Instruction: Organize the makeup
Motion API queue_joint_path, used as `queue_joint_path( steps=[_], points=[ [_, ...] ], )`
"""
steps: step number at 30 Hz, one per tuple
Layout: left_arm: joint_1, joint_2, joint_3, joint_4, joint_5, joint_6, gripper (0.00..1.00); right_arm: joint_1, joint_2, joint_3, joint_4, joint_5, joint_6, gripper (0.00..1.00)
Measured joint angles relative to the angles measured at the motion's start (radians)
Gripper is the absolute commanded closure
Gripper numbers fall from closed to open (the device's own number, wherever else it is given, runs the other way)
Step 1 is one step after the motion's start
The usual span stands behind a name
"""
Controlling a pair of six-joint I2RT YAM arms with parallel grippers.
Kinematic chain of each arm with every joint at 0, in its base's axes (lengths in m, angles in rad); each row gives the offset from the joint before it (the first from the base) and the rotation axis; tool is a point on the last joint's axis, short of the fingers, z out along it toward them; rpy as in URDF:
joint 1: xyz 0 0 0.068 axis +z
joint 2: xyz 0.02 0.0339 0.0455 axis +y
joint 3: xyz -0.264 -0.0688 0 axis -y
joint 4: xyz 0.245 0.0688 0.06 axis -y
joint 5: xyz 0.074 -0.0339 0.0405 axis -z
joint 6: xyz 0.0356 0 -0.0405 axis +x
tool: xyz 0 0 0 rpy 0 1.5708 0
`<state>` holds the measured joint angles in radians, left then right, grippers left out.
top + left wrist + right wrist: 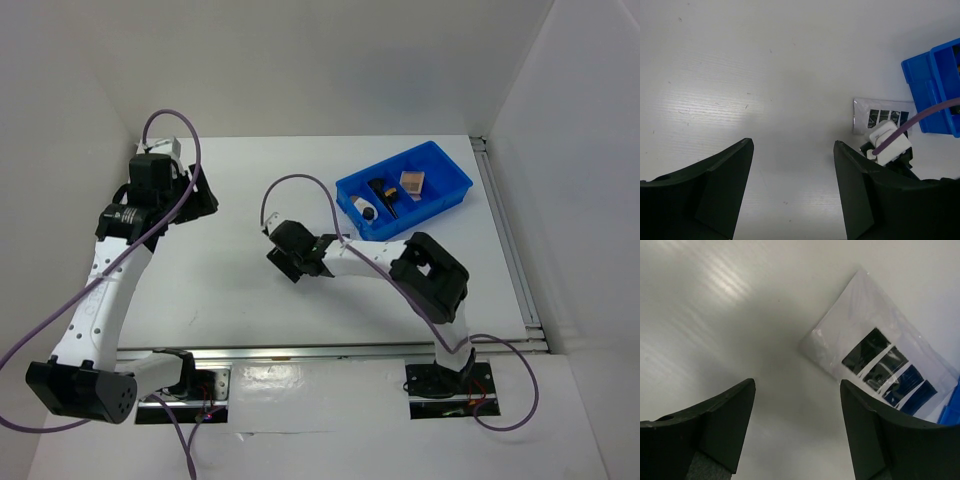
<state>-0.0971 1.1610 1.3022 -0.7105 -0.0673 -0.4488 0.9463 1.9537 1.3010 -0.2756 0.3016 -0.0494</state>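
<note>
A grey strip palette (883, 360) with four dark pans lies flat on the white table, in a clear wrapper. It is ahead and to the right of my open, empty right gripper (797, 432), not between the fingers. It also shows in the left wrist view (879, 116), partly behind the right wrist; in the top view the right arm hides it. My right gripper (292, 256) hovers mid-table. My left gripper (203, 196) is open and empty over bare table at the far left (792, 192). A tan compact (412, 181), a black brush (385, 196) and a white tube (364, 208) lie in the bin.
The blue plastic divided bin (445, 170) stands at the back right, tilted; its corner shows in the left wrist view (932, 95) and the right wrist view (952, 415). White walls close the back and both sides. Purple cables loop over both arms.
</note>
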Motion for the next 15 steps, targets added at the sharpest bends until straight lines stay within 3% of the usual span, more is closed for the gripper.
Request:
queue_joint_path(
  steps=[10,15],
  points=[
    [0.0,-0.001,0.0,-0.001,-0.007,0.001,0.21,-0.019,0.117,0.036,0.198,0.186,0.031,0.35],
    [0.0,-0.001,0.0,-0.001,-0.008,0.001,0.21,-0.044,0.129,0.036,0.219,0.185,0.059,0.6]
  ],
)
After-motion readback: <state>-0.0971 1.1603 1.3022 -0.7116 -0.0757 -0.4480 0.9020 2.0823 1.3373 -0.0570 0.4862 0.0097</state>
